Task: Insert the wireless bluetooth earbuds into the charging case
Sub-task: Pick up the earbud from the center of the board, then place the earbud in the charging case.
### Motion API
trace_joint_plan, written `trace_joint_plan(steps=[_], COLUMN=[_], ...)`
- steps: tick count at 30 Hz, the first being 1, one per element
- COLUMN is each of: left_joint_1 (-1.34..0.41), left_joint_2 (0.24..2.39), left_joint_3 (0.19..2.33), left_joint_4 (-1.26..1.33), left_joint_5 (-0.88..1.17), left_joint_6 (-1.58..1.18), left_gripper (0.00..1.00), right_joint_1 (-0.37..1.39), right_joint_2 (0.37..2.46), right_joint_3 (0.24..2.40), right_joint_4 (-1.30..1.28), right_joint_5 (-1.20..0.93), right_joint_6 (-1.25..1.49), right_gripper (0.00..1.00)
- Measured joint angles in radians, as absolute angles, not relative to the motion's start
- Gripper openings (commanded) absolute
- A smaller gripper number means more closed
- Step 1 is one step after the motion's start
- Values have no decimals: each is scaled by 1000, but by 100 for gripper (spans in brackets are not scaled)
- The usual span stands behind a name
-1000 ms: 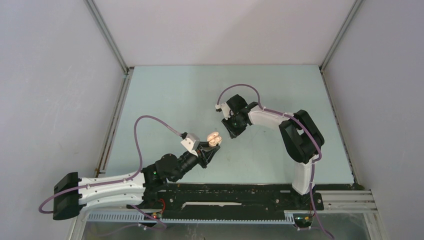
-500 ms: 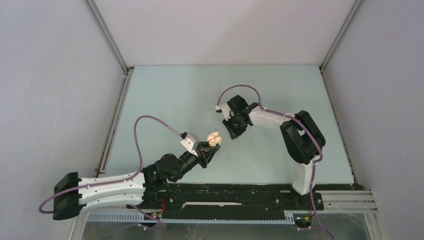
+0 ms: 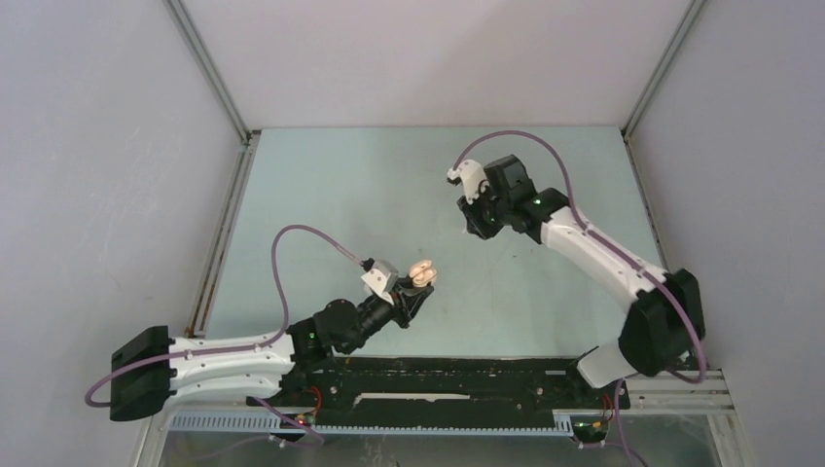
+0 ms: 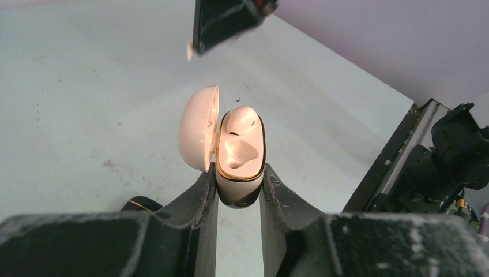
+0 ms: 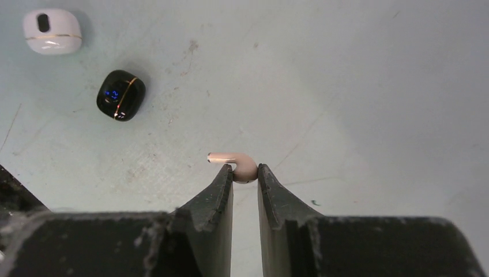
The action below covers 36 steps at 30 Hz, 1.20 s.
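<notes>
My left gripper is shut on the base of a beige-pink charging case. The case's lid hangs open to the left. One matching earbud sits in the case's far slot, and the near slot looks hollow. From above, the case is held up near the table's middle. My right gripper is shut on the head of a beige-pink earbud, its stem pointing left. That gripper hangs behind and to the right of the case, apart from it.
A white case and a black case with blue lights lie shut on the table at the right wrist view's upper left. A dark rounded thing with a gold line peeks out beside my left finger. Metal rails border the table.
My right arm has pulled away from the open case toward the back right and stretched out. My left arm has shifted slightly with the case still held.
</notes>
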<state>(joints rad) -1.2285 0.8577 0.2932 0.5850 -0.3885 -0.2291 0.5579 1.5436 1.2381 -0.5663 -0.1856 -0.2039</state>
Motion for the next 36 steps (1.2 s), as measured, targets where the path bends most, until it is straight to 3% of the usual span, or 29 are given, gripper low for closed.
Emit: trace_joint_plan(steps=[14,25,31,36], left_joint_1=[-1229,-1229,-1229,-1229], left_joint_2=[1039,1067,1064,1055], left_joint_3=[303,346,346,346], left_joint_4=[695,733,740,760], left_joint_5=[-371,-263,-205,-160], left_joint_6=[-235,-195,-137,-113], left_gripper=[0,0,0,0], right_joint_1=[527,841,1127,1238], right_joint_2=[1234,932,796,807], right_joint_3=[1234,1210,1034,929], right_joint_4=[-595,-599,-497,-404], right_joint_5=[-130,-50,132,258], right_joint_6=[-583,-835,-1003,-1088], right_gripper=[0,0,0,0])
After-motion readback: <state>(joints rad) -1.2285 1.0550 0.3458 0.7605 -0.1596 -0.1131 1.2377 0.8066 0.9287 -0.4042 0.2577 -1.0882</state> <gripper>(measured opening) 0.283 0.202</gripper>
